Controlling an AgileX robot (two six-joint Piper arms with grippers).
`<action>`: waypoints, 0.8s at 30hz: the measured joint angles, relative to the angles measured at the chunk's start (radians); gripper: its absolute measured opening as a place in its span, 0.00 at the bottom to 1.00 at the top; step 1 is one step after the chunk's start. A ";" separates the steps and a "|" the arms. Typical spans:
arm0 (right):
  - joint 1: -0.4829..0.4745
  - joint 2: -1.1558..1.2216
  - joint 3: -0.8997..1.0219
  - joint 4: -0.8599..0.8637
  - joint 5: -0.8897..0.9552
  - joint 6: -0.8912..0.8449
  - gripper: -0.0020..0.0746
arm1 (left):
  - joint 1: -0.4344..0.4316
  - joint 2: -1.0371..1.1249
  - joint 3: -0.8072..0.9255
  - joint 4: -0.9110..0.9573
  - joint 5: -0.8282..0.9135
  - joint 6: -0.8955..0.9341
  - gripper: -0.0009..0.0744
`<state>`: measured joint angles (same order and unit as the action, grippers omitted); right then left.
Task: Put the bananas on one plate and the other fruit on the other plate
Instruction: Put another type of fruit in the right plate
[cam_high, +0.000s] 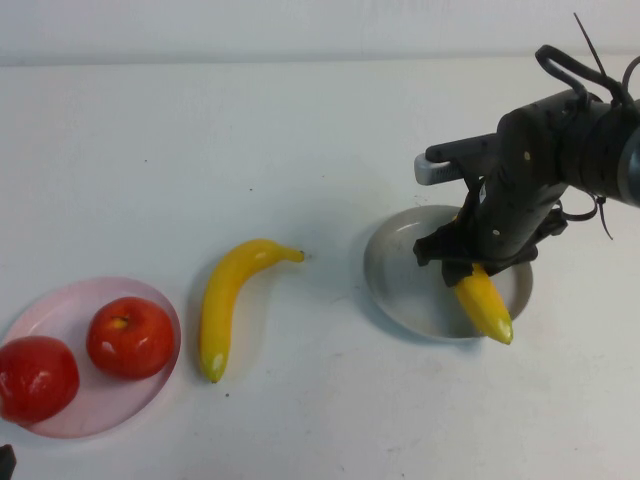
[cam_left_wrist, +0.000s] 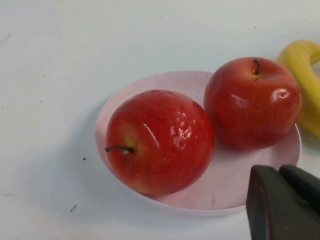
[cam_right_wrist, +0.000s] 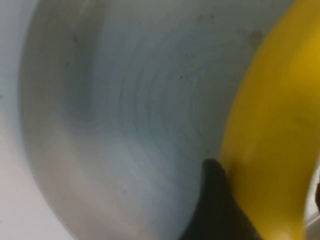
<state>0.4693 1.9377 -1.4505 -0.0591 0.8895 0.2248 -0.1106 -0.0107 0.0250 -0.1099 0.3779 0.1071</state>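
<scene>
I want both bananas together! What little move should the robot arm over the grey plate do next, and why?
Probably let go and lift straight up. The right gripper is low over the grey plate with a banana between its jaws, one end over the rim. The other banana waits on the table. The left gripper hovers shut beside the pink plate, which holds both apples.

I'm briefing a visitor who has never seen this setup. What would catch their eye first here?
Two glossy red apples on the pale pink plate at the table's left edge stand out first. On the right, the right pincer hangs low over the grey plate with a banana between its fingers, while a second banana lies on the bare table between the plates. The left pincer, shut, hovers beside the pink plate.
</scene>
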 joint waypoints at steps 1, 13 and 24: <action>0.000 0.000 -0.005 0.008 0.000 0.000 0.52 | 0.000 0.000 0.000 0.000 0.000 0.000 0.01; 0.096 0.002 -0.203 0.068 0.102 0.060 0.62 | 0.000 0.000 0.000 0.000 0.000 0.000 0.01; 0.332 0.223 -0.484 0.181 0.045 0.134 0.62 | 0.000 0.000 0.000 0.000 0.000 0.000 0.01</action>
<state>0.8014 2.1612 -1.9346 0.1218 0.9347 0.3592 -0.1106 -0.0107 0.0250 -0.1099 0.3779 0.1071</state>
